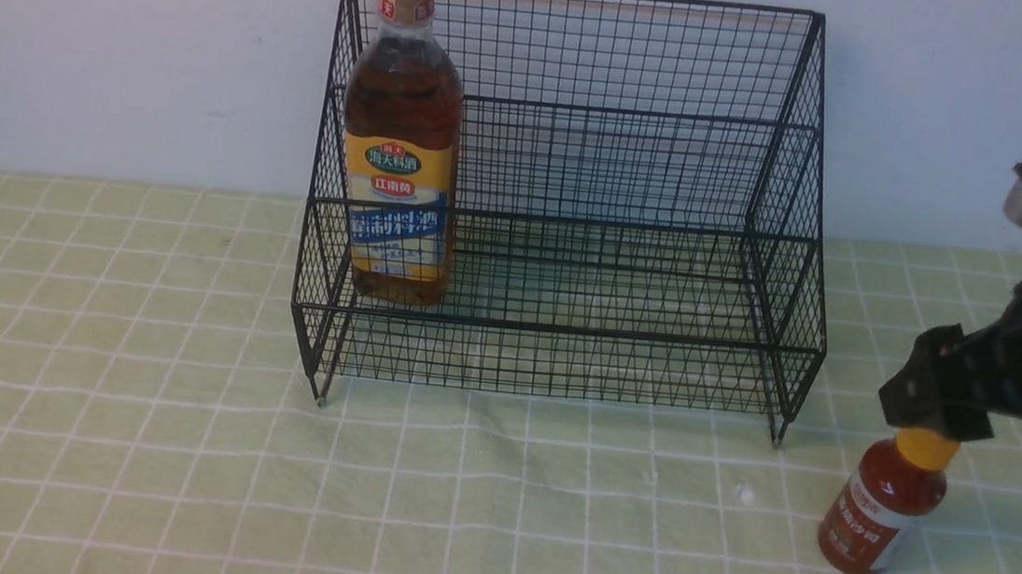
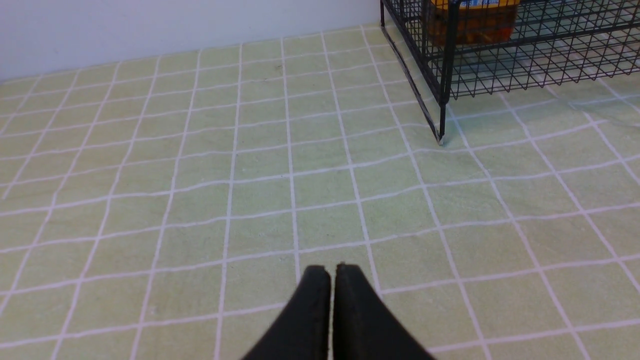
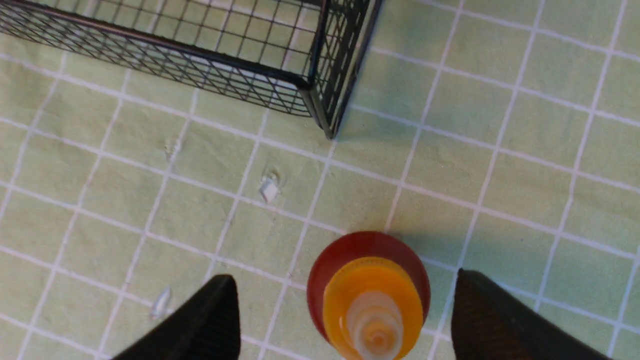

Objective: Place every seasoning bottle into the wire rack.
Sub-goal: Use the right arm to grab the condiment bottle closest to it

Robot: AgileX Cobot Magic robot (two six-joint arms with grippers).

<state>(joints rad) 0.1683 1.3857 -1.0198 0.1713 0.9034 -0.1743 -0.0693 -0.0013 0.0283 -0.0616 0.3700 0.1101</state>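
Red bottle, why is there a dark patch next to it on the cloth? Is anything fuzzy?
Right wrist view: that patch is the shadow of the red bottle on the cloth, and its yellow cap, nearest the camera, looks soft. Front view: the right gripper above it looks smeared; the wire rack is crisp. Left wrist view: even light, no glare.

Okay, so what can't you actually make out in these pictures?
Front view: the red sauce bottle's nozzle tip, hidden behind the right claw; its label's small print, too blurred.
Left wrist view: the tall bottle above its base, cut off by the top edge.
Right wrist view: the red sauce bottle's label, hidden by the top-down angle; the wire rack, only one corner in frame.
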